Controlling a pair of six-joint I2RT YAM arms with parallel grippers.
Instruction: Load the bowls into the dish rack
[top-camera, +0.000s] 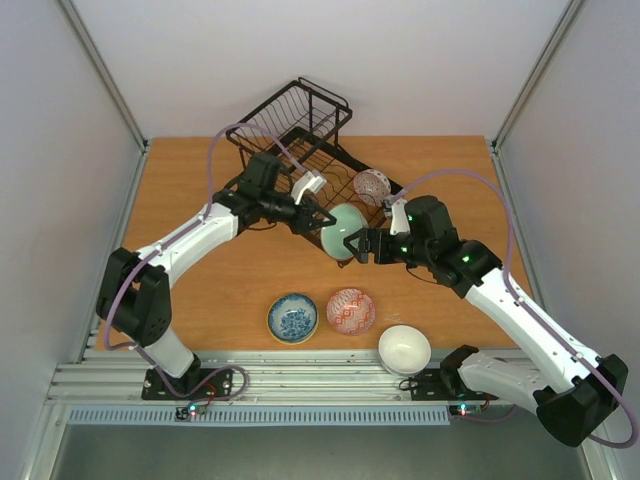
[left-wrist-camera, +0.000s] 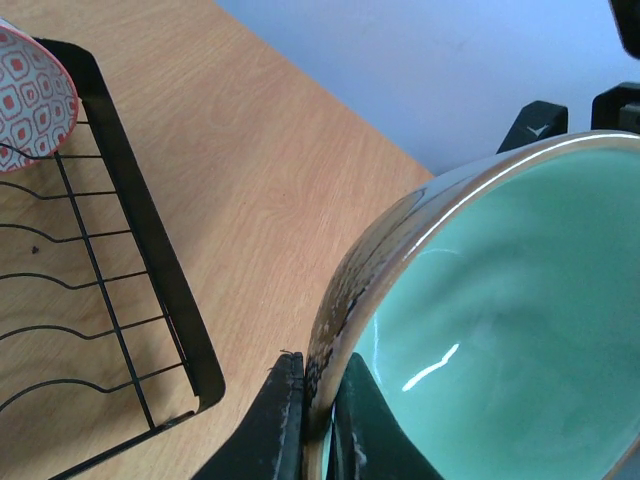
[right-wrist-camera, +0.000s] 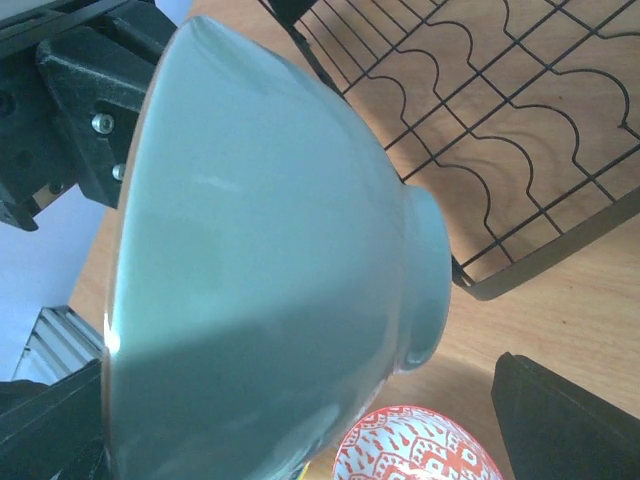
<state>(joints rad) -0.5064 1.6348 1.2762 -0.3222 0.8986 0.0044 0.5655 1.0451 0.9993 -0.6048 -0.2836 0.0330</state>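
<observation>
- I have the left gripper (left-wrist-camera: 318, 425) clamped on the rim of the pale green bowl (top-camera: 345, 230); one finger sits outside the wall, the other inside; the bowl hangs on edge above the table (top-camera: 180, 180), its hollow turned toward the left arm.
- My right gripper (top-camera: 366, 245) has its jaws wide apart; the bowl's outer wall and foot lie between them; the finger on the foot side is clear of it; on the rim side I cannot tell whether it touches.
- The green bowl is just beside the near corner of the dish rack (left-wrist-camera: 155, 262), outside its frame.
- A pink-patterned bowl (top-camera: 372, 186) stands on edge in the rack, at the end toward the right arm.
- Three more sit upright on the table near the arm bases: the blue-and-white bowl (top-camera: 292, 317); the red-patterned bowl (top-camera: 350, 310) just beside it; the white bowl (top-camera: 404, 349) closest to the right base.
</observation>
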